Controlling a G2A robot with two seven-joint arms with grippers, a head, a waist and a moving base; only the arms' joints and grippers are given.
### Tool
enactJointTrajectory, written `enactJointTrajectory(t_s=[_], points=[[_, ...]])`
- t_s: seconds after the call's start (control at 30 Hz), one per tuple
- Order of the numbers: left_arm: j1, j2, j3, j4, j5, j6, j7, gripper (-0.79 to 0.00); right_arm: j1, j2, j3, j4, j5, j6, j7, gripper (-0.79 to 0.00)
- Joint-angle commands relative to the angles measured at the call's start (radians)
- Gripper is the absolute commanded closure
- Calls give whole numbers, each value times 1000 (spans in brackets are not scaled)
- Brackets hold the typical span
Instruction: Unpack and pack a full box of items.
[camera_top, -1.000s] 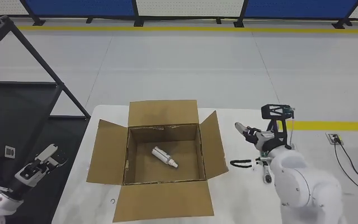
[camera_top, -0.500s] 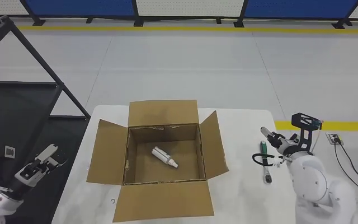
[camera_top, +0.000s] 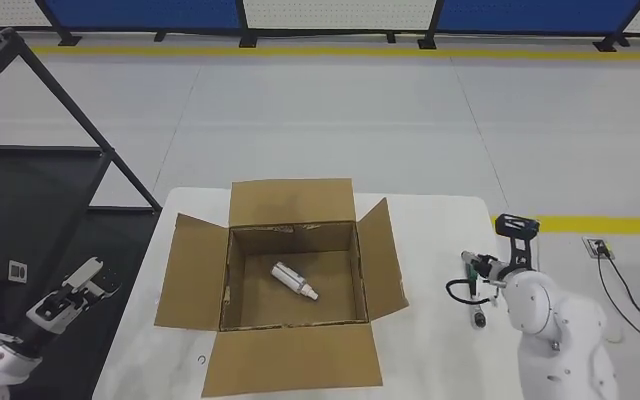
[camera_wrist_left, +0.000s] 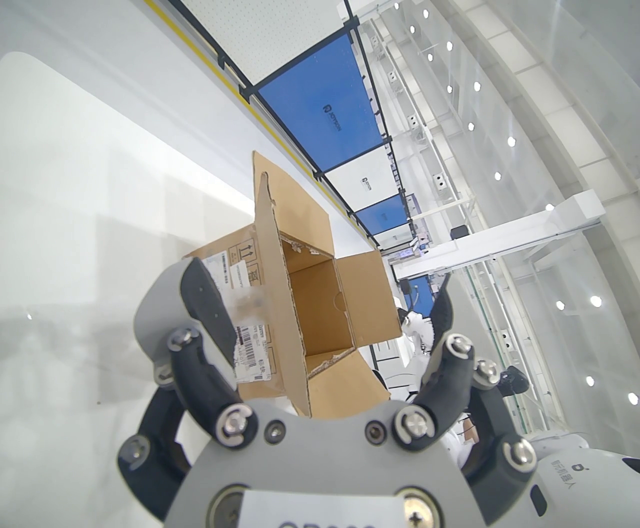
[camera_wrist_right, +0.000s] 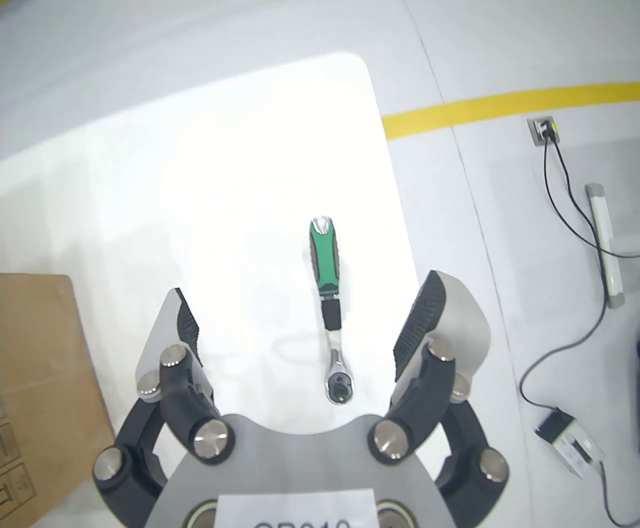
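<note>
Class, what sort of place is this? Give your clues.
Probably an indoor robotics test hall: blue partition panels behind a yellow floor line, a high ceiling with rows of round lights, and a white table bearing an open brown cardboard box.

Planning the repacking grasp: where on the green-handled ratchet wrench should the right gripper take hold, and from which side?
The green handle, near its middle, from straight above. The ratchet wrench lies flat on the table, leaving only its long sides free, and the handle is thicker than the steel neck. The open right gripper straddles it crosswise, so probably no turn needed.
</note>
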Motion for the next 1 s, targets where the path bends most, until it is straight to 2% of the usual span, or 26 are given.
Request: enactJointTrajectory(t_s=[0.0,0.17,0.27,0.3,0.43,0.7,0.73,0.77,0.97], points=[[0,0,0,0,0,0,0,-785,23,5,-2,56,-38,-26,60,-785],[0,0,0,0,0,0,0,-785,67,13,6,166,-39,-61,114,-782],[0,0,0,0,0,0,0,-785,83,16,13,212,-8,-80,120,-616],[0,0,0,0,0,0,0,-785,87,18,16,225,-8,-86,122,-585],[0,0,0,0,0,0,0,-785,106,23,16,273,17,-110,127,-594],[0,0,0,0,0,0,0,-785,132,31,9,342,59,-144,124,-517],[0,0,0,0,0,0,0,-785,138,32,5,355,63,-143,123,-489],[0,0,0,0,0,0,0,-785,148,33,3,375,69,-142,118,-403],[0,0,0,0,0,0,0,-785,194,38,-7,464,80,-146,100,-329]])
